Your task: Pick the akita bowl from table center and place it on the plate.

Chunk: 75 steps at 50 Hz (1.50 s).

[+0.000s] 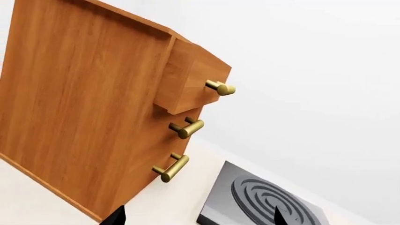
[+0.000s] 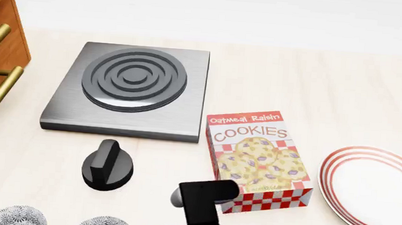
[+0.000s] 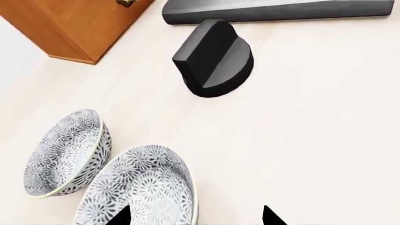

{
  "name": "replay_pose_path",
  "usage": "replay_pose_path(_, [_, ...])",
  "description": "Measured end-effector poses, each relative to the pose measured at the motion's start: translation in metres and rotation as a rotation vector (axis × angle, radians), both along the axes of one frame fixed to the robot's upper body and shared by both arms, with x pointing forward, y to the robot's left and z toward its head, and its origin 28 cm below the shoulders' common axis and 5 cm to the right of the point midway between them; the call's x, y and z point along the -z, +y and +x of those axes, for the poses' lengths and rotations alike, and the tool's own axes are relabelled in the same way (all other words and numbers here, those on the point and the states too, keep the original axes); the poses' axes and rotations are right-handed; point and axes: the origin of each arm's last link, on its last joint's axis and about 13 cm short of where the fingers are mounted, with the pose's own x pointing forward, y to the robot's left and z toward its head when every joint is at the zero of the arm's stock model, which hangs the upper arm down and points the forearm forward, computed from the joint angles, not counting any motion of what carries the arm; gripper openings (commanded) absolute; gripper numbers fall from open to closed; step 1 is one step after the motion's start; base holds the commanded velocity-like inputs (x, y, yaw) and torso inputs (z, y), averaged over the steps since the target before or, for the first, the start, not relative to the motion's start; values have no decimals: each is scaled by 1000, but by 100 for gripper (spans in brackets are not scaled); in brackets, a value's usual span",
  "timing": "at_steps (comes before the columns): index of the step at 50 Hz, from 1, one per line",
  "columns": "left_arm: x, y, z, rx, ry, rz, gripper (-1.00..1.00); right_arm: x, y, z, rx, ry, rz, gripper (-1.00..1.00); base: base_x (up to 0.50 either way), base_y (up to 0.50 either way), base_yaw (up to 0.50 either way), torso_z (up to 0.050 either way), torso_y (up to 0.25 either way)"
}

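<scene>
The akita bowl [image 3: 140,190] is seen near the table's [image 2: 344,90] front edge, beside its look-alike [image 3: 65,152]. The right gripper [image 3: 195,216] is held wide above it, grasping nothing. The plate [image 2: 379,191] lies at the right edge.

Light: bright, even, diffuse, from overhead | Shadows: faint and soft beneath the black round control knob [image 2: 108,165] and red-and-white cookie box [image 2: 260,156] | Glare: soft sheen on the brushed grey metal hotplate [image 2: 128,89] | Focus: sharp throughout, no blur or edge distortion
</scene>
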Motion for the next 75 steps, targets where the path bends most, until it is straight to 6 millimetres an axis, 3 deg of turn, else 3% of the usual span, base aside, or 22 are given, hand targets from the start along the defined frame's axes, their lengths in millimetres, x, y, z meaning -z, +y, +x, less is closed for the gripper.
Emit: replay_pose_path(75, [-2,1,-2,2,-8,-26,100,18,10,13,-92,68,-26,100,0,0,0,0,0])
